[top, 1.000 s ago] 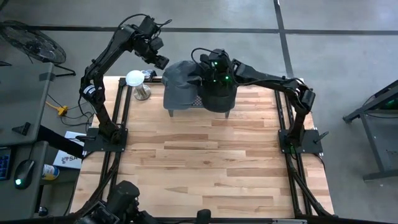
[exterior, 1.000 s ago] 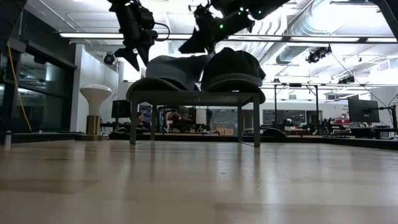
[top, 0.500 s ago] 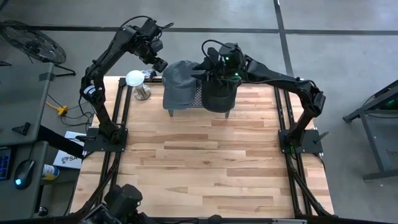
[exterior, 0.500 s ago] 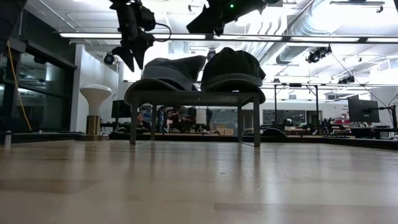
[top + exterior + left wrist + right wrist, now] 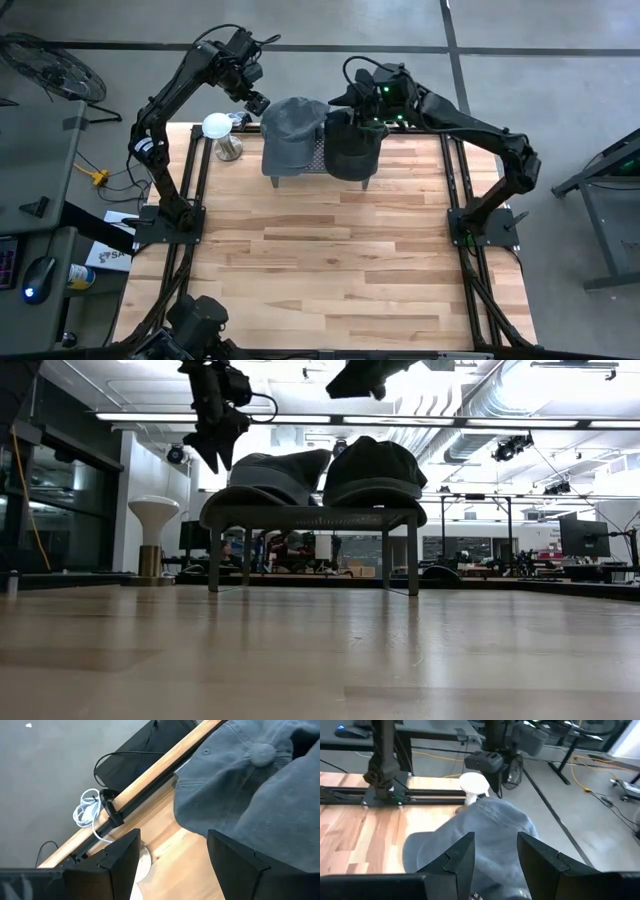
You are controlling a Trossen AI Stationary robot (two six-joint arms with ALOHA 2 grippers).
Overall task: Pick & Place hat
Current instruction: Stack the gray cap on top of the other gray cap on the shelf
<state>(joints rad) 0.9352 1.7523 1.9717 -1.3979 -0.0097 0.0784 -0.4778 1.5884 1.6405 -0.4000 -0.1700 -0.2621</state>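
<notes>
Right end effector point(image 5: 352, 93) has risen off the black hat point(image 5: 351, 150), fingers apart, holding nothing | left end effector point(image 5: 258, 102) open, empty, beside grey hat point(image 5: 291, 132) | both hats on rack point(image 5: 310, 516), far side of bench point(image 5: 330, 260)

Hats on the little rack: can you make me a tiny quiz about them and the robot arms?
1. True or false: the grey cap and the black cap both sit on the metal rack.
2. Which end effector is nearest the grey cap? A) left end effector B) right end effector
3. What white thing stands on the table beside the rack?

Key
1. True.
2. A: it hangs just off the grey cap's edge, fingers open, holding nothing.
3. A white mushroom-shaped stand.
</notes>
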